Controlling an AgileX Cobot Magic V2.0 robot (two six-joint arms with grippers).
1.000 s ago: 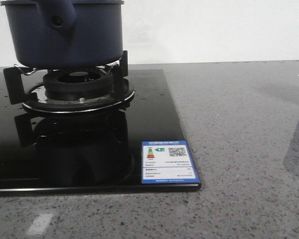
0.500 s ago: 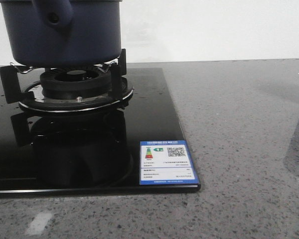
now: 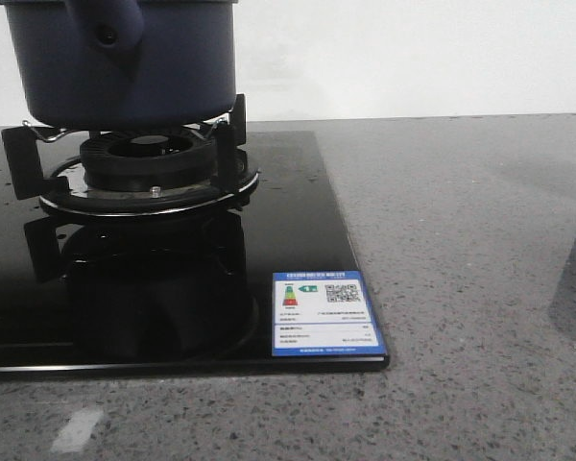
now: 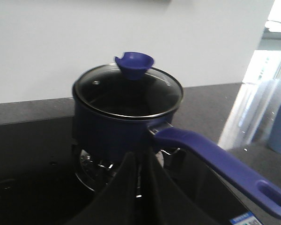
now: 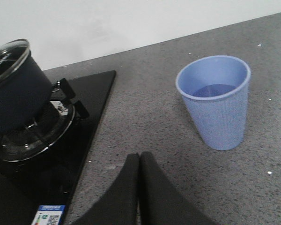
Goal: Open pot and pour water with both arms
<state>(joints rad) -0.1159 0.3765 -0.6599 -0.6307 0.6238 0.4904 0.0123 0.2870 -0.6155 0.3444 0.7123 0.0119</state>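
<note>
One pot point(image 4: 124, 126), dark navy, seated on the burner grate point(image 3: 134, 168) of the black glass hob point(image 3: 298, 240); one glass lid point(image 4: 129, 91) with a blue knob point(image 4: 135, 63) closes it, contents not discernible through the dark glass. One long blue handle point(image 4: 220, 161), pierced near its end. One light-blue cup point(image 5: 217, 101) upright on the grey speckled counter point(image 3: 461, 240), well apart from the hob, holding what looks like water low inside. One energy label point(image 3: 324, 312) at the hob's corner. Left gripper point(image 4: 141, 173): fingers pressed together, empty, near the pot's front. Right gripper point(image 5: 139, 180): fingers together, empty, above the counter between hob and cup.
</note>
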